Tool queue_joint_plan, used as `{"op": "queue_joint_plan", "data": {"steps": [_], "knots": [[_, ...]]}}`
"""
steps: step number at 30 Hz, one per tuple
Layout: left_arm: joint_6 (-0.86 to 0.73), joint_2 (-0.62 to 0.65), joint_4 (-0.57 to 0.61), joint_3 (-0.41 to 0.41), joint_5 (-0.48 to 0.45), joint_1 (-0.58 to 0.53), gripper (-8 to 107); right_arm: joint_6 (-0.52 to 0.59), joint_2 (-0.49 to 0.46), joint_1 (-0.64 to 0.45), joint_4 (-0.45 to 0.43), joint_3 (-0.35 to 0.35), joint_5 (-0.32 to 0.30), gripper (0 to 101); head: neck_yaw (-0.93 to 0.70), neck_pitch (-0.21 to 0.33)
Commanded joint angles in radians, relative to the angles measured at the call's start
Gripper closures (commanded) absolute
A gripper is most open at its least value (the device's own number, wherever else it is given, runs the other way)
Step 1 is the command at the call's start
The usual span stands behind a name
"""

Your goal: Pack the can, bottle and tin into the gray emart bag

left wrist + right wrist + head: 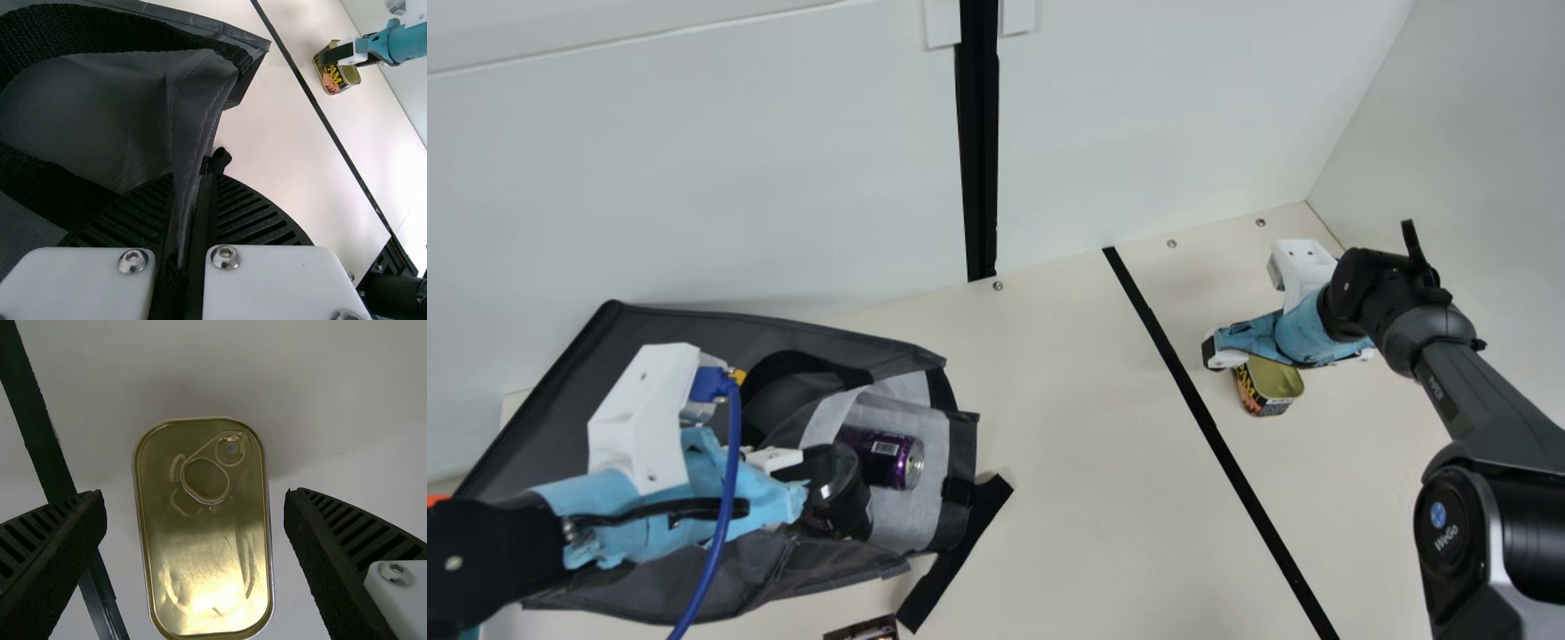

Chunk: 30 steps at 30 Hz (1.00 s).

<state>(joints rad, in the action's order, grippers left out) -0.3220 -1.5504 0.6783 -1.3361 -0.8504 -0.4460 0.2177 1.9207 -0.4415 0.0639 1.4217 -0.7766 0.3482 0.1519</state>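
My left gripper (pixel 818 498) is at the gray bag (pixel 863 333) on the left of the main view. In the left wrist view, my left gripper (pixel 200 183) is shut on a fold of the bag (pixel 107 107). A purple can (pixel 882 458) lies on its side at the bag's mouth, on the pale lining. Over at the right, my right gripper (pixel 1258 356) stands just above the golden-lidded tin (pixel 1269 391). Seen from the right wrist, the tin (pixel 207 567) is between the spread fingers of my right gripper (pixel 195 503), touching neither.
A black tape line (pixel 1192 400) runs across the table (pixel 1067 427) between the bag and the tin. Light walls stand behind and at the right. A small dark item (pixel 863 629) shows at the main view's bottom edge, near a black strap (pixel 951 560).
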Motion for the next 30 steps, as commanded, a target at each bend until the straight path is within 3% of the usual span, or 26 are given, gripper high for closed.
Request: {"op": "queue_joint_plan", "data": {"steps": [1, 4, 18, 30], "knots": [[0.000, 0.000, 0.000, 0.000, 0.000, 0.000, 89, -0.003, 0.010, 0.000, -0.006, 0.003, 0.002, 11, 0.001, 0.023], [0.000, 0.000, 0.000, 0.000, 0.000, 0.000, 89, -0.007, 0.025, 0.002, -0.013, 0.005, 0.005, 11, 0.001, 0.023], [0.000, 0.000, 0.000, 0.000, 0.000, 0.000, 89, -0.013, 0.050, 0.006, -0.030, 0.007, 0.009, 101, 0.001, 0.023], [0.000, 0.000, 0.000, 0.000, 0.000, 0.000, 89, 0.009, -0.009, 0.020, -0.009, -0.011, 0.005, 101, 0.001, 0.023]]}}
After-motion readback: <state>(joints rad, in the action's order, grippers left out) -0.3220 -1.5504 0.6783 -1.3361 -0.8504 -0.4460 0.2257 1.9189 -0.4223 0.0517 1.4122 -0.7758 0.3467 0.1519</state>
